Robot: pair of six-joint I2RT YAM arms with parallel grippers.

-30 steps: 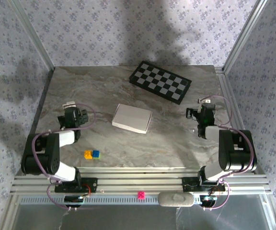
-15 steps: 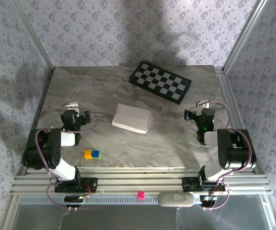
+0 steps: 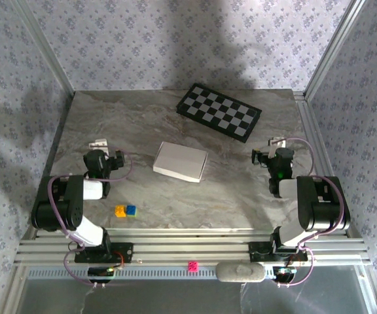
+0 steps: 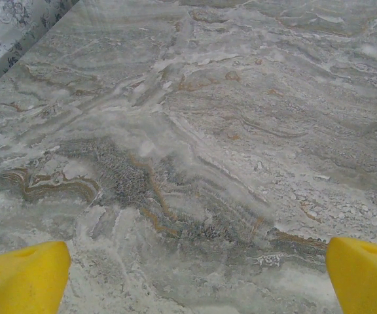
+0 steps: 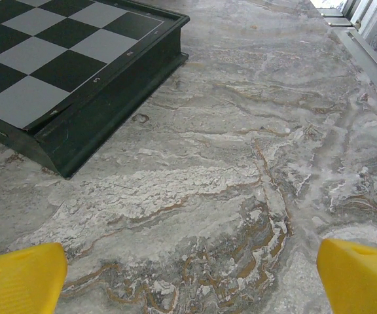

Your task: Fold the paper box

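Top external: white box [image 3: 180, 161] mid tabletop [image 3: 143, 124], near chessboard [image 3: 219, 112], touched by nothing. Left hand [image 4: 195, 275] and right hand [image 5: 192, 271] spread wide apart, both empty, low over tabletop, well off to each side of box

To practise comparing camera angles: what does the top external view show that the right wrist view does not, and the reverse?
Top external: the white paper box lying flat mid-table, and the yellow and blue blocks beside the left arm. Right wrist: the chessboard close up, with its dark side wall, and the right jaws standing wide open, yellow pads at the lower corners with nothing between them. Both: the chessboard and the marble table.
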